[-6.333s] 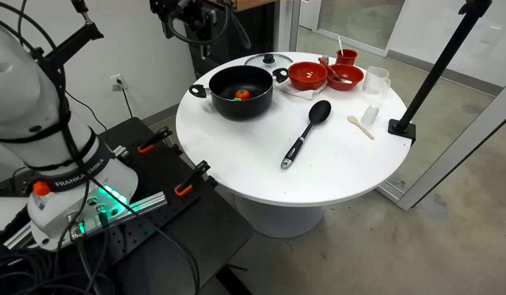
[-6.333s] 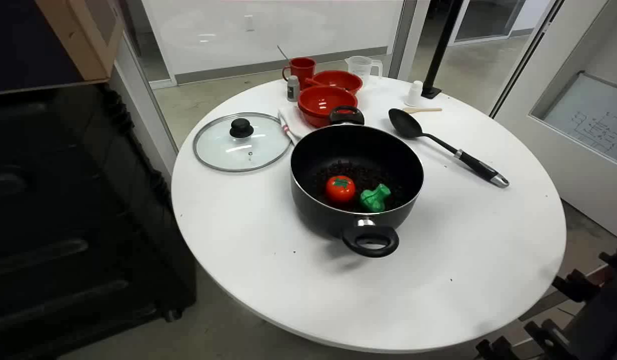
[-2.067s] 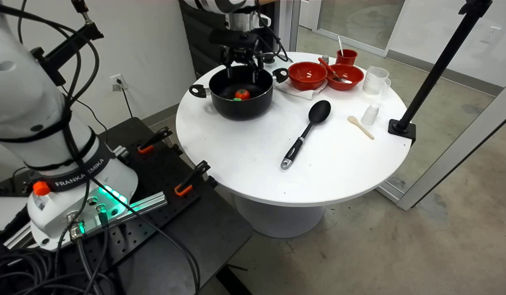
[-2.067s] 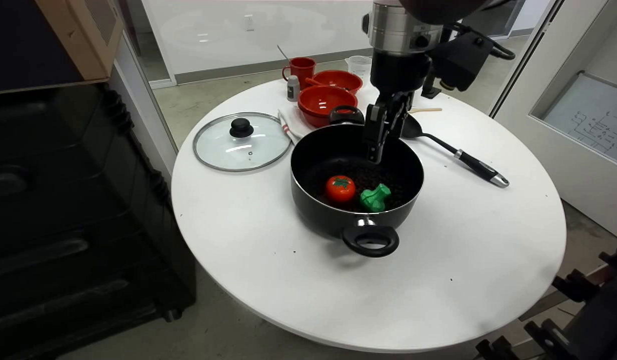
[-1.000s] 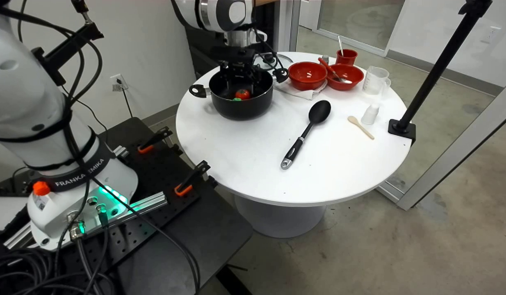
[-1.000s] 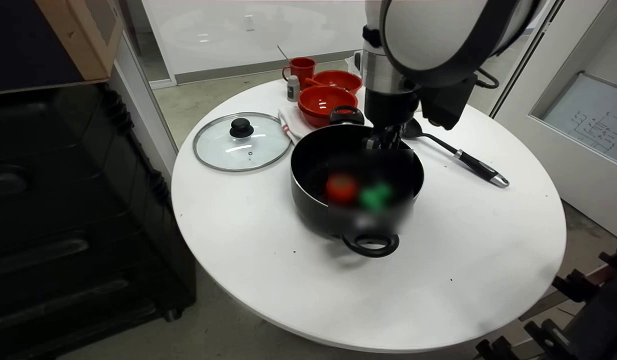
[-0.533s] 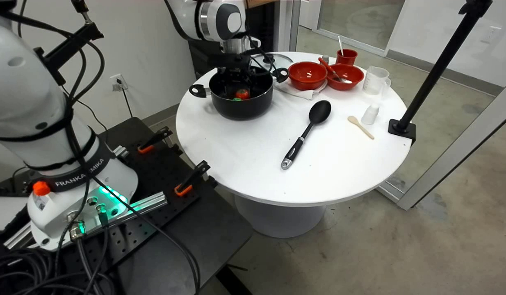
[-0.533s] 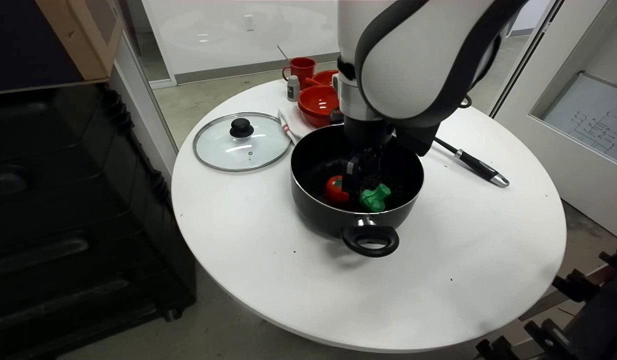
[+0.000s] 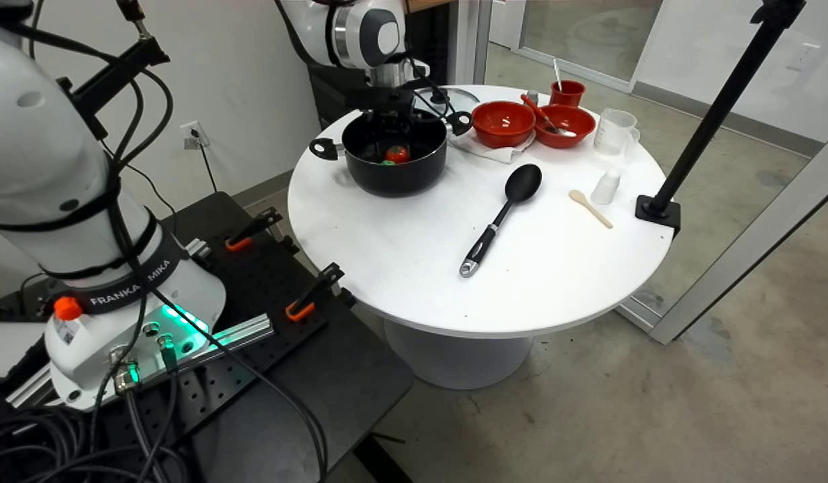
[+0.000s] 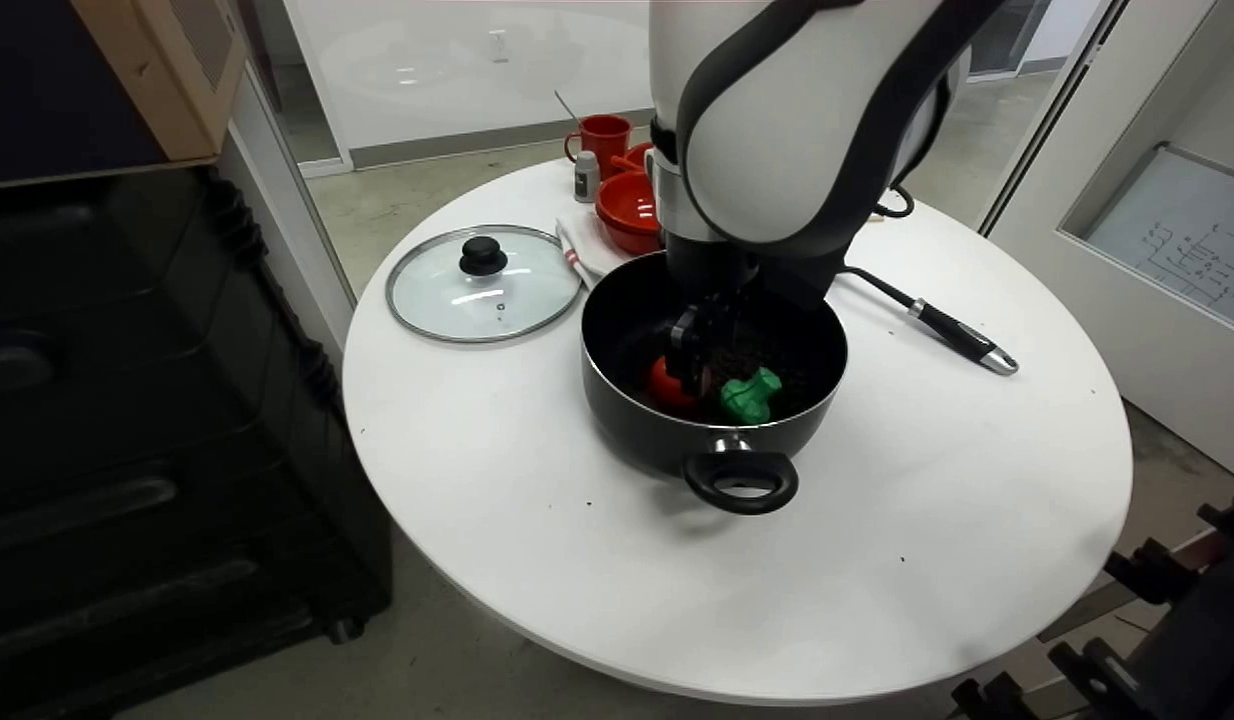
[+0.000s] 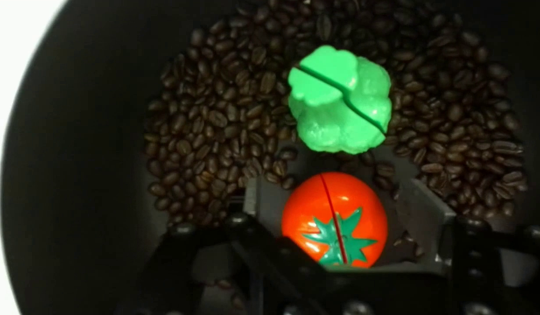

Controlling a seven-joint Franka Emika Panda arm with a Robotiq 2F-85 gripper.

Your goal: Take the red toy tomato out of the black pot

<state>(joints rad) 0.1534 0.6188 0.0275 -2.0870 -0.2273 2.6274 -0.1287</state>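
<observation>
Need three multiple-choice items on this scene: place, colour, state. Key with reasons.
1. The tomato lies in the:
A. red bowl
B. pot
C. mug

2. The toy beside it is:
A. yellow
B. purple
C. green

3. The pincer is:
A. open
B. shut on the tomato
C. shut on the toy

1 B: both exterior views show it within the pot's walls.
2 C: the wrist view shows it bright green.
3 A: in the wrist view its jaws stand apart, with gaps either side of the tomato.
</observation>
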